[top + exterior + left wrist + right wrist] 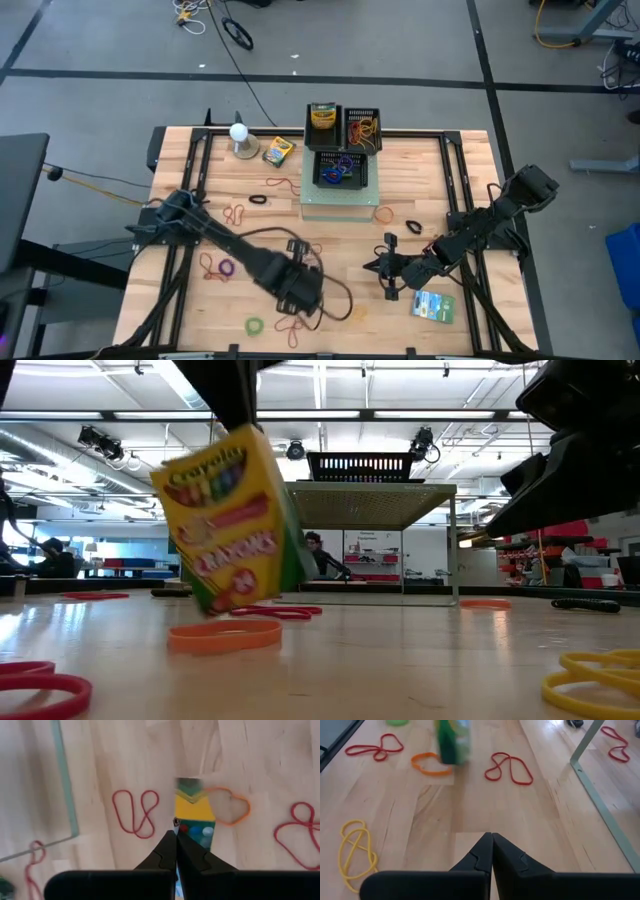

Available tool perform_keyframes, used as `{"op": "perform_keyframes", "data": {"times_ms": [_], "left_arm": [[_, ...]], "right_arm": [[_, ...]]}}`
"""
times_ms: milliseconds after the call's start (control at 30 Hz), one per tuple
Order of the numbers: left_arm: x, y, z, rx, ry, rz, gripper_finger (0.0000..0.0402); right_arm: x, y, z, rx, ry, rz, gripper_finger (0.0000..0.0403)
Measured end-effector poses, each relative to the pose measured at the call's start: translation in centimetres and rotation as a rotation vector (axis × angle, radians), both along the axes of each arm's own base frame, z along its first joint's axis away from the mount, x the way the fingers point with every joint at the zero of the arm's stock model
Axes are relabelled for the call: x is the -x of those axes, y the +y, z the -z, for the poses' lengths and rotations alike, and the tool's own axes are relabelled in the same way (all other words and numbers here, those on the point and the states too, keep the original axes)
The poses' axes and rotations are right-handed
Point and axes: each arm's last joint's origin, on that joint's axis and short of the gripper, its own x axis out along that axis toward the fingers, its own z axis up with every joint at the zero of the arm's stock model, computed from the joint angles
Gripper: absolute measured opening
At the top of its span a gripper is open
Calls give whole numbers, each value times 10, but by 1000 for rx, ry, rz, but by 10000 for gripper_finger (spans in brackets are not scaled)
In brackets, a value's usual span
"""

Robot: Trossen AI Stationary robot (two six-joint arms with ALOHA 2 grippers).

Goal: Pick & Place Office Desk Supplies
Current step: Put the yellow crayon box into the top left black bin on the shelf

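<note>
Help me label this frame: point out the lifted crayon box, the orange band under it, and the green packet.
crayon box (235,520): low view, its printed front face.
orange band (224,635): low view, near edge of the loop.
green packet (433,306): high view, middle of its top face.

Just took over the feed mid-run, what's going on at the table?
The left gripper is shut on a crayon box, holding it tilted just above the table, over an orange rubber band. The right gripper is shut and empty, hovering low over bare wood near the green packet.
</note>
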Motion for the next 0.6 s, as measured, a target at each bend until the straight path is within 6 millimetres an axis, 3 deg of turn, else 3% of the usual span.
{"op": "perform_keyframes", "data": {"times_ms": [267,600], "left_arm": [[-22,35,1,104,17,-62,5],[-28,41,1,302,63,-79,5]], "right_arm": [[0,0,0,5,0,-3,14],[0,0,0,8,1,-5,14]]}}
